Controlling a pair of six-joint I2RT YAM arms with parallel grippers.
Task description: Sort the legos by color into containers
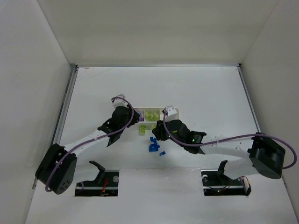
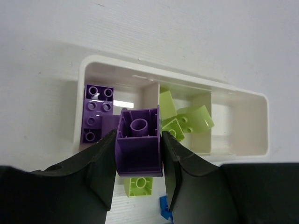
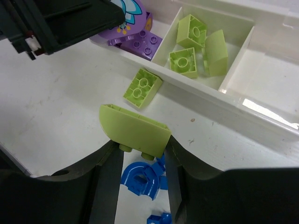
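The white tray has purple bricks in its left compartment and lime bricks in the middle one. My left gripper is shut on a purple brick and holds it over the tray's left compartment. My right gripper is shut on a curved lime brick, held above the table just in front of the tray. In the top view the left gripper and right gripper are close together at the tray.
A loose lime brick lies on the table against the tray's near wall. Several blue bricks lie on the table below my right gripper, also in the top view. The tray's right compartment shows no bricks.
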